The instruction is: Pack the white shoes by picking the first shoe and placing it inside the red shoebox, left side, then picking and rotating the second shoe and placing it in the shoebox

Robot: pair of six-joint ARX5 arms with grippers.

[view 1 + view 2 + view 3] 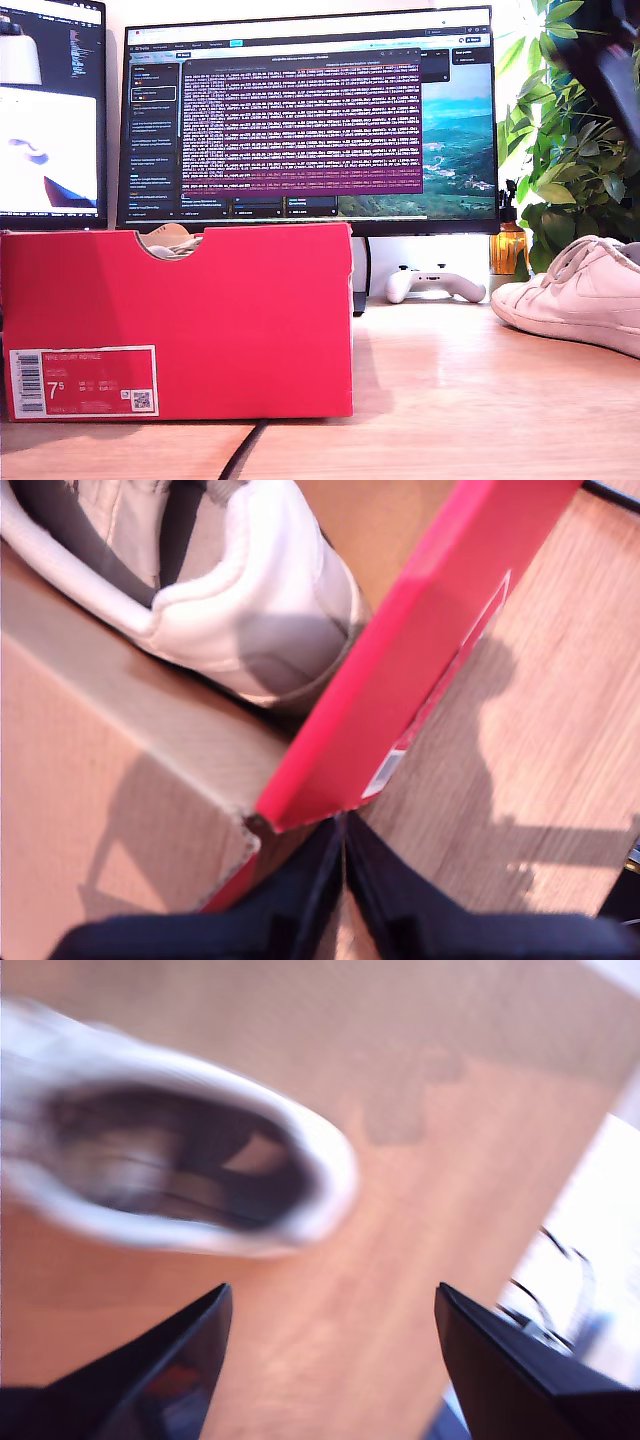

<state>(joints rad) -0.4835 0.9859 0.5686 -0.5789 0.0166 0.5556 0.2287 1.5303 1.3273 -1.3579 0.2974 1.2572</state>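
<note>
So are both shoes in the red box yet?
Not yet, about halfway. One white shoe already sits inside the red shoebox. My first hand is shut and empty beside the box wall. The other shoe is on the table, with my second hand open above it. It needs picking up, turning and packing.

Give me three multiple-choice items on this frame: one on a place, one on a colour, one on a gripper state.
1. Where is the shoe still outside the red shoebox?
A. on the desk at the exterior view's right
B. on the monitor stand
C. on the box lid

2. What colour is the game controller?
A. black
B. white
C. red

3. How does my second gripper stand?
A. shut on a lace
B. shut on the box
C. open

Key: A, the white shoe lies on the wood there; B, it shows white under the monitor; C, its fingers stand wide apart above the shoe.
</note>
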